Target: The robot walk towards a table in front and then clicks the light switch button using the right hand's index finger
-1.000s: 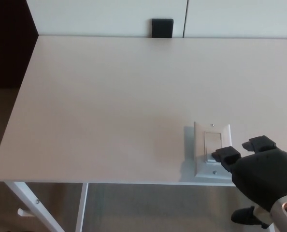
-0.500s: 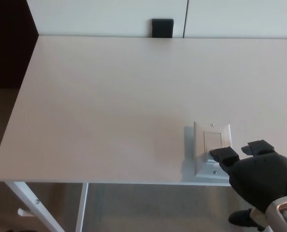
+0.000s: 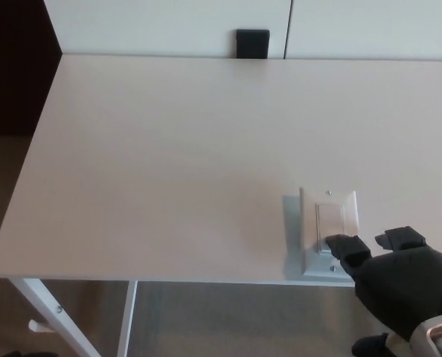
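Near the lower right of the frame, the light switch (image 3: 329,232) lies flat at the table's (image 3: 169,163) front edge. Right hand (image 3: 399,286) holds nothing, fingers apart, one fingertip (image 3: 342,244) touching the switch's lower end

The table (image 3: 169,156) looks like smooth matt pale laminate, the light switch (image 3: 329,230) glossy white plastic, the right hand (image 3: 396,286) matt black.

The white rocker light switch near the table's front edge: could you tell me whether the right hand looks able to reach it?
Probably yes: the black right hand already has a fingertip at the near end of the white rocker light switch, and nothing lies between them.
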{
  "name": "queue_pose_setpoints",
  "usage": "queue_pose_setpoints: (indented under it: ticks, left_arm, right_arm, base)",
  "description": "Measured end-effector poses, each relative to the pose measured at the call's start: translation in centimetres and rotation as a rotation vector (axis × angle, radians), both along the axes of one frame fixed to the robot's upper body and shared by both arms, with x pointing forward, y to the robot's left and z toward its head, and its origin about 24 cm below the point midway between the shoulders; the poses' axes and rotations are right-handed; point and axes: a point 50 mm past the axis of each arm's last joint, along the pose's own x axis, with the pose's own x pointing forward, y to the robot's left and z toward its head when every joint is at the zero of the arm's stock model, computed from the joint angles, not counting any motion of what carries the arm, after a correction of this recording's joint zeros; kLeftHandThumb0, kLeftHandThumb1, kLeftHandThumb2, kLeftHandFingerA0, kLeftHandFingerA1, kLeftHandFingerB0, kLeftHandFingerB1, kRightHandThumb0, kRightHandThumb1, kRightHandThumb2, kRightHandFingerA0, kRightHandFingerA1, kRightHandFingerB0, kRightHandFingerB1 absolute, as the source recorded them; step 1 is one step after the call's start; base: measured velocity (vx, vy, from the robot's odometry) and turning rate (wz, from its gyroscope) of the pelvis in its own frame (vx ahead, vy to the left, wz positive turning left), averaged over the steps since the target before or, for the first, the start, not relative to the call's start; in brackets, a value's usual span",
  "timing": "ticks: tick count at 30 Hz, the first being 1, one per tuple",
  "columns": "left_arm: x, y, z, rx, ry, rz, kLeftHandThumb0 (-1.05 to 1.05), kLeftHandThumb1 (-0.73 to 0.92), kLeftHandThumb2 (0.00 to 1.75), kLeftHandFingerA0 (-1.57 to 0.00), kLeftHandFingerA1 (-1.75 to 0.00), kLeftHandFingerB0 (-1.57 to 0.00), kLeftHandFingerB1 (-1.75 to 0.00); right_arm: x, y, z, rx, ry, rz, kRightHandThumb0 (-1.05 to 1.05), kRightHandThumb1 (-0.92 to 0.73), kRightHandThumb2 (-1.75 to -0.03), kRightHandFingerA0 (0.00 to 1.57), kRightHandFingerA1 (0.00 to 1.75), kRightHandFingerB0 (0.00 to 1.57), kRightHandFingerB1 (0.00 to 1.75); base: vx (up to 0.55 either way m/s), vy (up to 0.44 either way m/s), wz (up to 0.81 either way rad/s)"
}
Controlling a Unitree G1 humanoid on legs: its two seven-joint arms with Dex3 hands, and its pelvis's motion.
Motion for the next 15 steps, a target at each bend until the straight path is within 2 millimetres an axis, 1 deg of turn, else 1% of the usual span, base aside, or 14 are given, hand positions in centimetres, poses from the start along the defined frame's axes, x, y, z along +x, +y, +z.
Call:
queue_pose_setpoints:
  ticks: [4,5,9,10,12,13,14,15]
  left_arm:
    - [0.1,-0.1,0.0,0.003,0.001,-0.007,-0.22,0.64,0.58,-0.53,-0.45,-0.44,-0.40]
    - [0.1,-0.1,0.0,0.005,0.002,-0.010,-0.21,0.63,0.58,-0.54,-0.46,-0.44,-0.40]
    - [0.1,-0.1,0.0,0.009,0.003,-0.015,-0.22,0.63,0.59,-0.53,-0.45,-0.44,-0.39]
    - [0.1,-0.1,0.0,0.011,0.004,-0.015,-0.21,0.63,0.58,-0.54,-0.46,-0.44,-0.40]
    - [0.1,-0.1,-0.1,0.014,0.007,-0.016,-0.23,0.63,0.58,-0.54,-0.46,-0.44,-0.40]
    - [0.1,-0.1,-0.1,0.015,0.007,-0.016,-0.23,0.63,0.58,-0.53,-0.45,-0.43,-0.39]
    - [0.1,-0.1,-0.1,0.016,0.008,-0.017,-0.23,0.63,0.58,-0.53,-0.45,-0.43,-0.39]
    - [0.1,0.0,-0.1,0.016,0.008,-0.017,-0.23,0.63,0.59,-0.53,-0.45,-0.44,-0.39]
  right_arm:
    - [-0.9,0.1,-0.5,0.001,0.009,0.009,-0.80,-0.42,-0.79,0.06,0.47,0.24,0.41]
    - [-1.2,0.1,-0.6,0.002,0.011,0.013,-0.79,-0.47,-0.56,0.10,0.45,0.31,0.34]
    - [-1.7,0.0,-0.8,0.007,0.007,0.014,-0.78,-0.47,-0.56,0.09,0.45,0.29,0.34]
    - [-1.9,0.0,-0.8,0.009,0.005,0.014,-0.77,-0.40,-0.78,0.06,0.49,0.22,0.43]
    - [-2.3,0.0,-0.6,0.013,0.006,0.016,-0.78,-0.41,-0.78,0.06,0.49,0.21,0.43]
    - [-2.5,0.0,-0.6,0.016,0.008,0.018,-0.81,-0.43,-0.81,0.06,0.47,0.21,0.43]
    - [-2.8,0.0,-0.4,0.022,0.009,0.024,-0.80,-0.42,-0.84,0.01,0.47,0.15,0.43]
    - [-3.0,0.0,-0.2,0.023,0.011,0.027,-0.86,-0.47,-0.85,0.02,0.45,0.14,0.43]
  base:
    - [0.00,0.000,0.00]
    - [0.00,0.000,0.00]
    - [0.00,0.000,0.00]
    - [0.00,0.000,0.00]
    - [0.00,0.000,0.00]
    - [0.00,0.000,0.00]
    - [0.00,0.000,0.00]
    - [0.00,0.000,0.00]
